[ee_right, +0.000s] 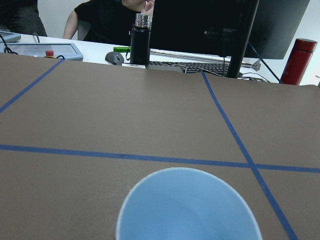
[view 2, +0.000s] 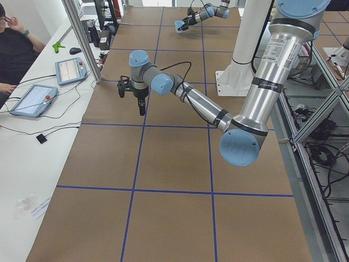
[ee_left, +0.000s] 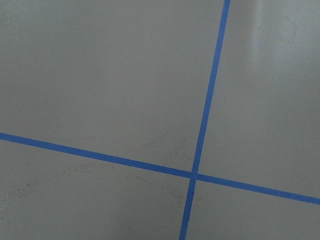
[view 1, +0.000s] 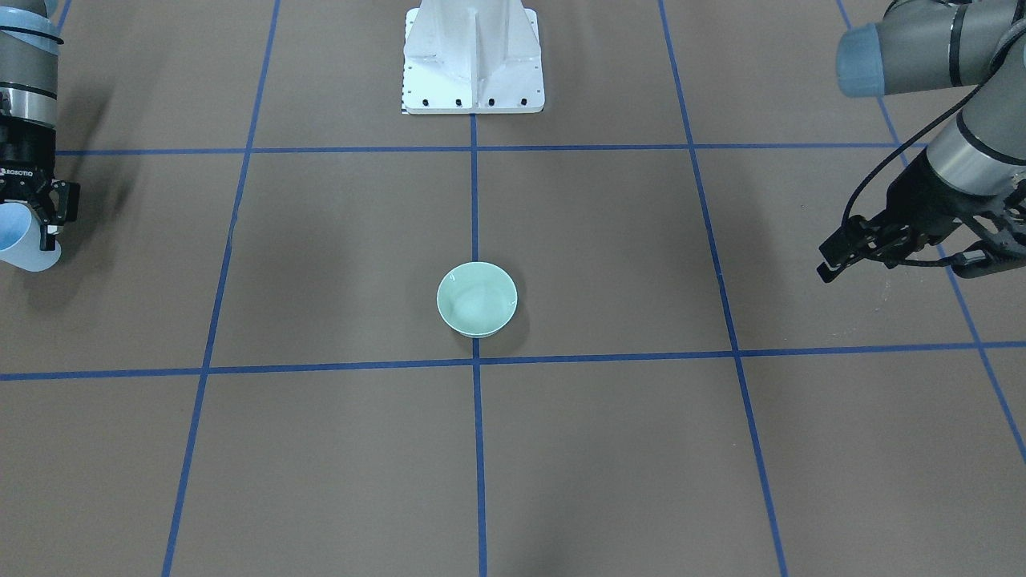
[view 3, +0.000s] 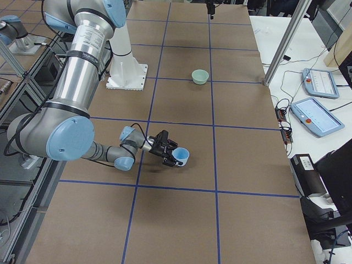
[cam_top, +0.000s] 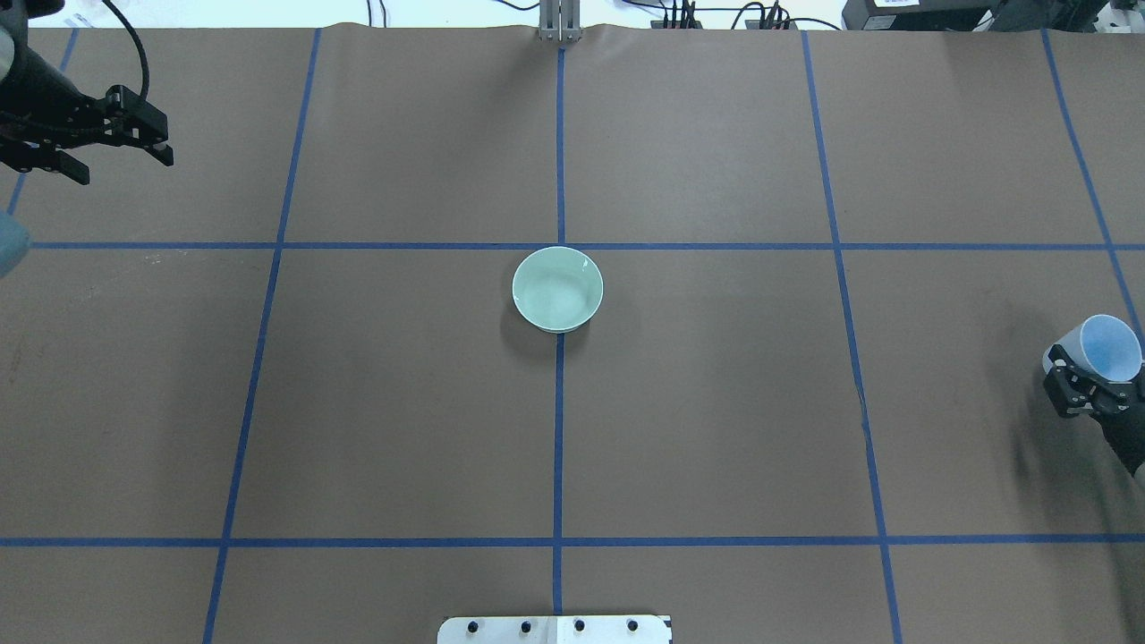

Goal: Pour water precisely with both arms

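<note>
Plainly, water not discernible to us; whether in cup (cam_top: pixel 1109 347) or bowl (cam_top: pixel 557 289), we cannot tell. Cup tilted, clamped in right gripper (cam_top: pixel 1085 383), at 3 o'clock from bowl, well apart. Left gripper (cam_top: pixel 121 152) spread, empty, at 10 o'clock. We fear slosh over tilted lip on long carry, or stream overshooting bowl rim.

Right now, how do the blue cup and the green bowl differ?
The light blue cup is held tilted in the right pincer; the pale green bowl stands upright on the table, ungripped. The cup is narrower, the bowl wider and shallower. Both are open-topped.
</note>
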`<action>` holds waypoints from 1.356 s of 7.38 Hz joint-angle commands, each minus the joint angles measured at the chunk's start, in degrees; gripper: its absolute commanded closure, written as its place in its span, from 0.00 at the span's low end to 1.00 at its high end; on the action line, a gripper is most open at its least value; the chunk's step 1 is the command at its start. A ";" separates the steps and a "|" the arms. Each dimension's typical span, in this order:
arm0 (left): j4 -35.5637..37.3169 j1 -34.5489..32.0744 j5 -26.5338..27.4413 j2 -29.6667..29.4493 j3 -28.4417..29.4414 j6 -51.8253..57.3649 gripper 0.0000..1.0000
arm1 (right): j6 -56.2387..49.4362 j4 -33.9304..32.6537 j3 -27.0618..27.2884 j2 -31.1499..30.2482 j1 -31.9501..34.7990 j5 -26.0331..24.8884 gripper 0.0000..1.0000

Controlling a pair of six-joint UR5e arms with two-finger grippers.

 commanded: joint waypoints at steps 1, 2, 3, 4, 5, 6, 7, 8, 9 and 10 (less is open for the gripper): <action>0.00 -0.04 0.00 -0.09 0.16 0.11 0.00 | 0.40 0.00 -0.76 0.00 -0.88 -0.38 0.64; 0.09 -0.04 0.00 -0.09 0.16 0.11 0.00 | 0.40 0.00 -0.76 0.00 -1.05 -0.47 0.31; 0.00 -0.04 0.00 -0.09 0.16 0.11 0.00 | 0.40 0.00 -0.84 0.00 -1.23 -1.00 0.22; 0.09 -0.04 0.00 -0.17 0.16 0.20 0.00 | 0.40 0.00 -1.02 0.00 -1.32 -1.09 0.03; 0.09 -0.04 0.00 -0.09 0.16 0.11 0.00 | 0.40 0.44 -1.02 0.00 -1.41 -1.09 0.02; 0.09 -0.04 0.00 -0.09 0.25 0.11 0.00 | 0.40 1.83 -1.11 0.00 -1.49 -1.18 0.01; 0.09 -0.04 0.00 -0.09 0.25 0.11 0.00 | 0.40 2.20 -1.11 -0.09 -1.58 -1.35 0.01; 0.09 -0.04 0.00 -0.09 0.25 0.11 0.00 | 0.31 3.24 -1.11 -0.26 -1.84 -1.53 0.01; 0.09 -0.04 0.00 0.00 0.16 0.11 0.00 | -0.12 5.69 -1.11 -2.09 -2.46 -1.44 0.01; 0.09 -0.04 0.00 0.09 -0.01 0.11 0.00 | -0.65 9.02 -1.19 -4.37 -2.90 -1.35 0.01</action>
